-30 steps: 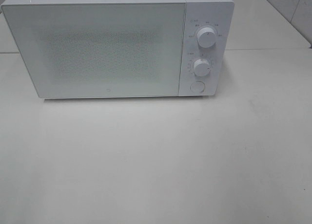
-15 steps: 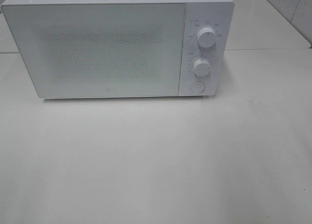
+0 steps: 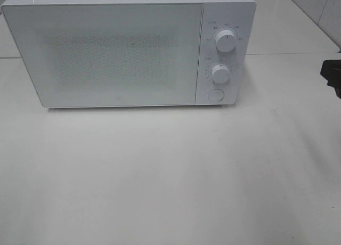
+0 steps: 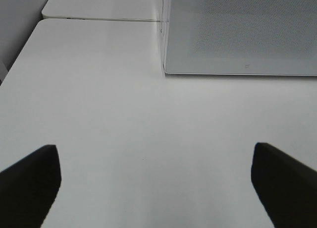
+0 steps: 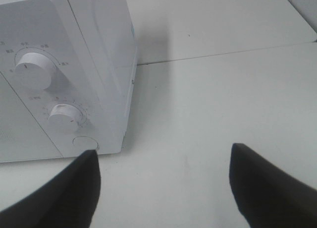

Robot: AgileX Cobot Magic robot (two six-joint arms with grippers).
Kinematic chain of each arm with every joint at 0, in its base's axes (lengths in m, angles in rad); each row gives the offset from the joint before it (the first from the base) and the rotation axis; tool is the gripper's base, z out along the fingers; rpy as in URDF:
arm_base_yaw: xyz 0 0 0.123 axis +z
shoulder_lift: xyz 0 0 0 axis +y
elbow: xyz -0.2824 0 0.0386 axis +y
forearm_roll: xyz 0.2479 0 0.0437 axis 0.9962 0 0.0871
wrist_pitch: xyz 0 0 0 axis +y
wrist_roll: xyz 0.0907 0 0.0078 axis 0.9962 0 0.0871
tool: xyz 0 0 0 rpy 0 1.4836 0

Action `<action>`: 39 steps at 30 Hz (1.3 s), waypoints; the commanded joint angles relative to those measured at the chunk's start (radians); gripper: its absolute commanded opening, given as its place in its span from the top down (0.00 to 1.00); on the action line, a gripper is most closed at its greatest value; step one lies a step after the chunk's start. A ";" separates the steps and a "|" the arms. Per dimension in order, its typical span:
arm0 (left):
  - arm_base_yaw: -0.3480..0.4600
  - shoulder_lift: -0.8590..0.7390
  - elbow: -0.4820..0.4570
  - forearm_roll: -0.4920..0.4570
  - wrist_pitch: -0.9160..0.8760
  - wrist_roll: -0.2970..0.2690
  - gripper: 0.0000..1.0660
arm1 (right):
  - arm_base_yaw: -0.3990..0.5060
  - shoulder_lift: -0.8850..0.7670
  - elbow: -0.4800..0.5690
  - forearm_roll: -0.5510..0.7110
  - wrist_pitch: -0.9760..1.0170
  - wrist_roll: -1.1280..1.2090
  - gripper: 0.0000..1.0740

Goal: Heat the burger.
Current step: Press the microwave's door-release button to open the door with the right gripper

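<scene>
Right gripper [image 5: 163, 153] stood part open and left gripper [image 4: 154, 148] wide, both empty; ahead of the right, a misaimed push could strike the knob [image 5: 67, 116], not the door button [image 5: 85, 142] on the microwave [image 5: 94, 29].

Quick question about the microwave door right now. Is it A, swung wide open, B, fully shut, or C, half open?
B: the microwave door lies flush beside the control panel, with no gap and no view of the inside.
</scene>
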 commanded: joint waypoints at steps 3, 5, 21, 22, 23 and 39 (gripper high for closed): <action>0.001 -0.020 0.004 0.002 -0.005 -0.001 0.06 | -0.005 0.110 0.058 0.010 -0.240 -0.014 0.36; 0.001 -0.020 0.004 0.002 -0.005 -0.001 0.06 | -0.005 0.153 0.074 0.035 -0.295 -0.041 0.36; 0.001 -0.020 0.004 0.002 -0.005 -0.001 0.06 | 0.315 0.428 0.111 0.498 -0.631 -0.324 0.36; 0.001 -0.020 0.004 0.002 -0.005 -0.001 0.06 | 0.337 0.443 0.111 0.521 -0.650 -0.325 0.36; 0.001 -0.020 0.004 0.002 -0.005 -0.001 0.06 | 0.337 0.443 0.111 0.521 -0.650 -0.325 0.36; 0.001 -0.020 0.004 0.002 -0.005 -0.001 0.06 | 0.697 0.645 -0.013 0.873 -0.790 -0.498 0.36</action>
